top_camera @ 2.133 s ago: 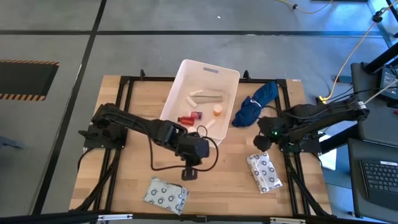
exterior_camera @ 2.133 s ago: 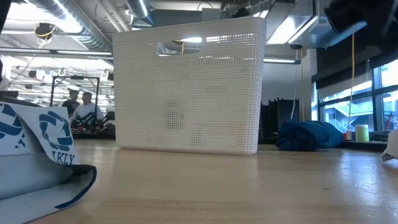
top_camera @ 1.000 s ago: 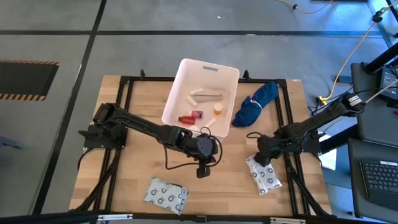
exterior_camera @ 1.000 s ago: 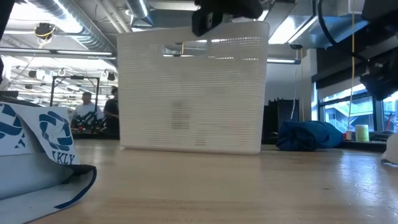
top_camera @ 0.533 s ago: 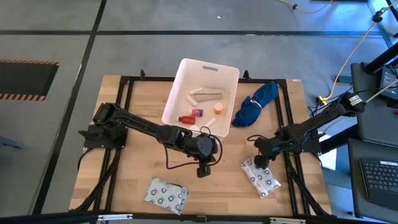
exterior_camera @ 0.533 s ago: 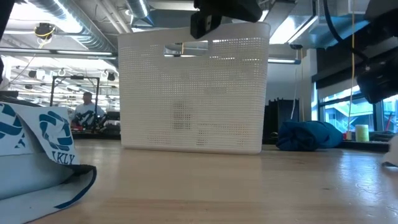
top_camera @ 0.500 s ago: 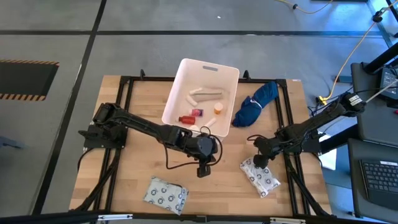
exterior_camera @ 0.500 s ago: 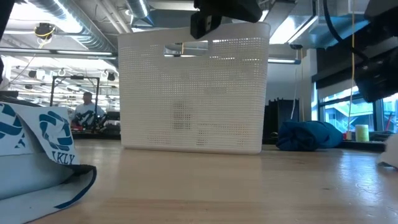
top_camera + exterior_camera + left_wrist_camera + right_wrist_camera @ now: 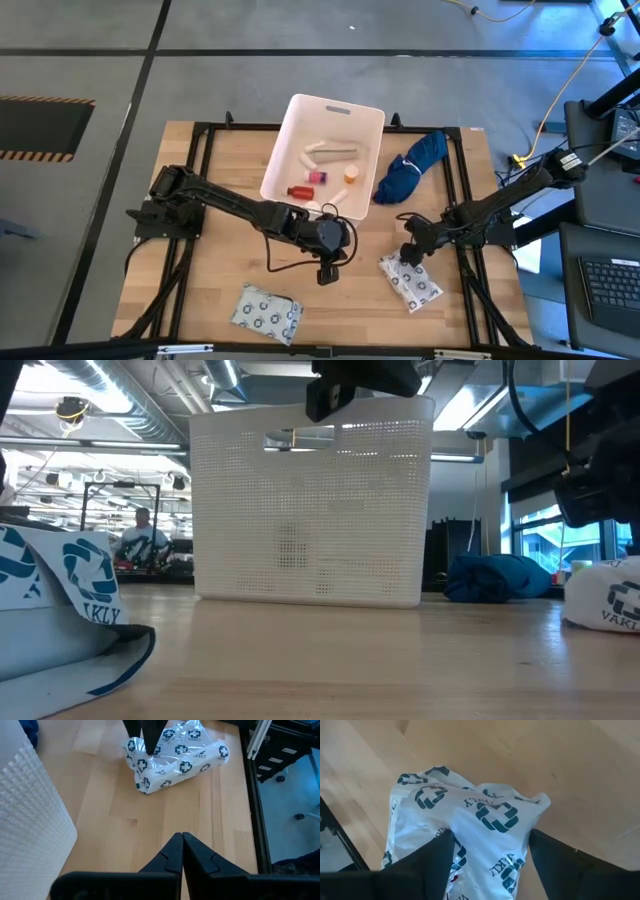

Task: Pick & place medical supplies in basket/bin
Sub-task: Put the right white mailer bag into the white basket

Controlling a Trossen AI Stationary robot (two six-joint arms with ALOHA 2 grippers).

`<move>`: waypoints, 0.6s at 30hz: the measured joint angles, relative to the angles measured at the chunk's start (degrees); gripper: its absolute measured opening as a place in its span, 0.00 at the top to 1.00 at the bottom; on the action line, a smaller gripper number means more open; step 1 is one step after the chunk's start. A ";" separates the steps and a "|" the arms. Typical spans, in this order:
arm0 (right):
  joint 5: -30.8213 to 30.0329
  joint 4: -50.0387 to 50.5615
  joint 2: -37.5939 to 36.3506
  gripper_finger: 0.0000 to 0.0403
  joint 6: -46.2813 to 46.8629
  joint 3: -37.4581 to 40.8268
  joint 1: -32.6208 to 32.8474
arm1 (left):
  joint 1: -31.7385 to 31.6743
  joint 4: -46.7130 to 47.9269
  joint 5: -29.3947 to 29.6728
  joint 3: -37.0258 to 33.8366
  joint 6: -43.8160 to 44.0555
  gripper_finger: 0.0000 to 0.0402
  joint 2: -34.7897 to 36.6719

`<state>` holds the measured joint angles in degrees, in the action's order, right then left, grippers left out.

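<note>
The white bin [image 9: 300, 125] stands at the table's far middle and holds a beige bandage roll [image 9: 335, 152], red [image 9: 299, 191] and orange [image 9: 350, 176] vials and a white bottle [image 9: 337, 200]. One white dotted packet [image 9: 266, 308] lies flat near the near edge. My right gripper [image 9: 410, 256] is closing on the second packet [image 9: 409, 283], right of centre. My left gripper [image 9: 327, 272] hangs shut over bare wood just near of the bin, touching nothing. My right gripper has the packet's far end [image 9: 487, 822] between its two open fingers [image 9: 437, 852], coming from above and pointing down. The wrapping bunches up between the fingers. The rest of the packet [image 9: 605, 600] trails toward the near edge with its underside on the table.
A dark blue cloth bundle [image 9: 408, 170] lies right of the bin, just beyond my right arm. A black frame rail [image 9: 462, 190] runs along the table's right side. Bare wood lies between the two packets. People show in the room behind in the low view.
My right gripper has come down to the packet. The packet has slid leftward along the table and turned a little. In the low view it has come into the picture from the right.
</note>
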<state>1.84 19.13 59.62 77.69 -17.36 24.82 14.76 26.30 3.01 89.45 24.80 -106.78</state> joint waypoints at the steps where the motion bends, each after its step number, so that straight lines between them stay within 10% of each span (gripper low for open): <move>1: -0.17 -0.34 0.02 0.41 -0.15 0.03 0.00 | 0.00 0.00 0.00 0.00 0.00 0.99 0.00; 18: -0.10 -1.87 0.38 0.83 -4.92 0.62 0.00 | -0.66 0.26 0.44 0.00 -0.50 0.99 0.00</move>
<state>1.74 17.27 60.00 72.77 -16.74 24.82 14.11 26.56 3.46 89.45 24.29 -106.78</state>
